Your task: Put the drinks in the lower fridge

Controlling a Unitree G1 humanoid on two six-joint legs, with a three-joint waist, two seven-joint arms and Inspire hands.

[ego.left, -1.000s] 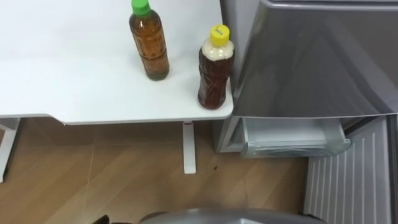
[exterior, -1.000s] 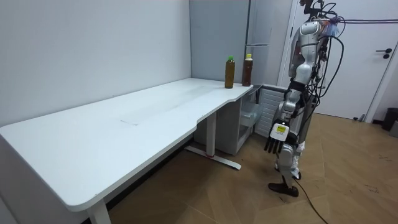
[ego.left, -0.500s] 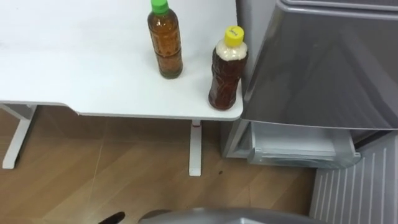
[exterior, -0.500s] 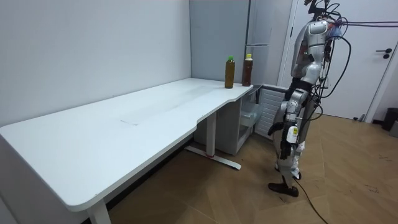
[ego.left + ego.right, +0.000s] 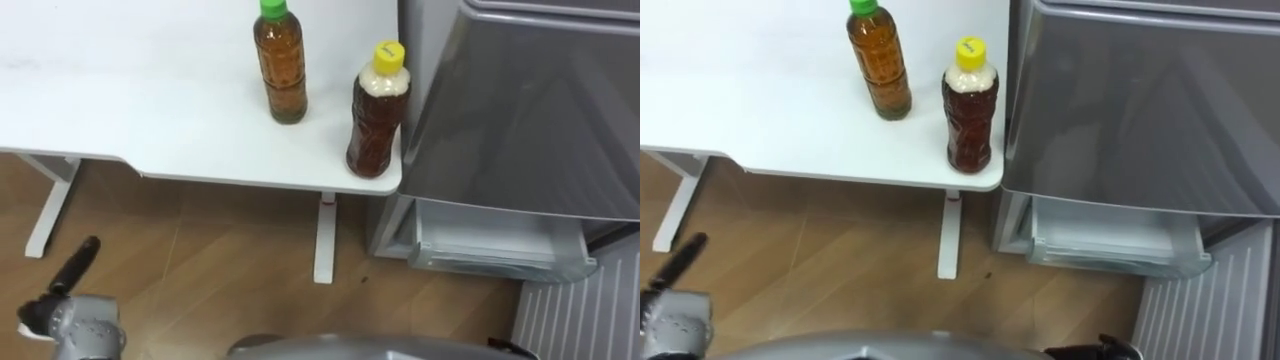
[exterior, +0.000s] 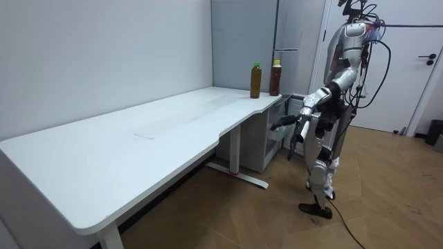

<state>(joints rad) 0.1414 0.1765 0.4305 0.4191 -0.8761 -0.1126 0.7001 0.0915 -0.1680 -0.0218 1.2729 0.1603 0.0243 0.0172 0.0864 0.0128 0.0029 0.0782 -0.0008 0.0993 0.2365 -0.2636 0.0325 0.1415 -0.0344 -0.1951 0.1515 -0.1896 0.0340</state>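
Note:
Two drink bottles stand upright on the white table (image 5: 120, 100) near its right corner. One holds amber tea under a green cap (image 5: 281, 62); the other is dark with a yellow cap (image 5: 378, 112) and stands at the table's edge beside the grey fridge (image 5: 530, 110). The lower fridge compartment is open, showing a pale drawer (image 5: 495, 240). My left hand (image 5: 72, 272) is low at the lower left, open and holding nothing, well below and left of the bottles. In the room view it (image 6: 282, 125) reaches forward at about table height. A dark bit of my right hand (image 5: 1108, 347) shows at the bottom edge.
The open lower fridge door (image 5: 585, 310) with its ribbed inner side stands at the lower right. A white table leg (image 5: 322, 240) drops to the wooden floor (image 5: 220, 260) below the bottles. I stand in front of the fridge, next to the table's end.
My left arm has swung up from beside my leg to reach forward, and its hand has entered the eye view at the lower left. The camera has shifted; the bottles have not moved.

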